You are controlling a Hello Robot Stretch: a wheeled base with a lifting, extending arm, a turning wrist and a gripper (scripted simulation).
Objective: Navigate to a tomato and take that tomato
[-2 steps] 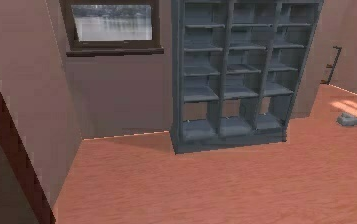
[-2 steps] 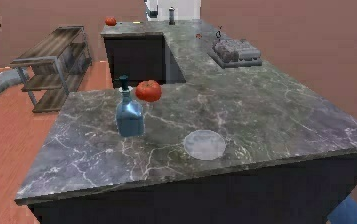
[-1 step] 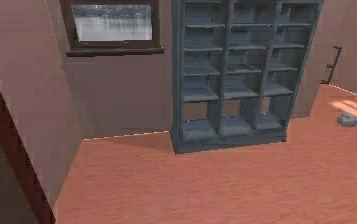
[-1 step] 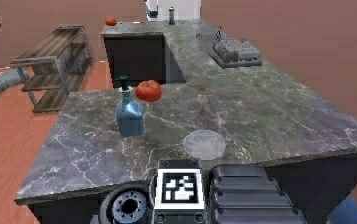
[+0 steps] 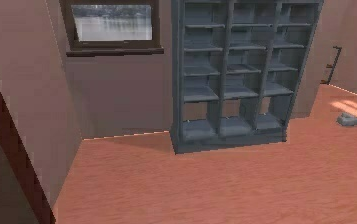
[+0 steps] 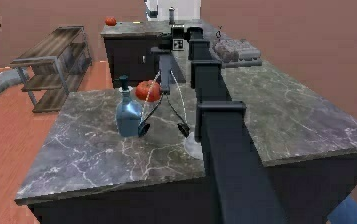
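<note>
Red-brown wood floor runs across the forward view, with a dark-framed window (image 5: 111,24) high at its left and a tall blue-grey bookcase (image 5: 236,70) against the wall to its right. In the arm side view, from the left, a slatted shelf rack (image 6: 54,62) stands on the floor. Beyond it a dark far counter (image 6: 136,48) bears a small red blob (image 6: 110,20) that may be a second tomato. Nearer is a grey marble counter (image 6: 96,150). On it stands a blue spray bottle (image 6: 131,112), and touching or just beside the bottle's top right is the tomato (image 6: 148,91), round and red. The gripper (image 6: 168,108) is near the tomato but not around it, its thin fingers slanting down toward the marble. With only bare marble between them, the gripper does not have hold of the tomato or of anything else, and the tomato is still on the counter. Right of that the dark square arm (image 6: 221,130) rises from the bottom edge, and a grey ribbed object (image 6: 236,48) lies farther out. By this showing the drive to the tomato looks finished but the reach is not yet in place. What seems left is bringing the gripper to the tomato, closing on it and raising it clear of the counter and the bottle.
</note>
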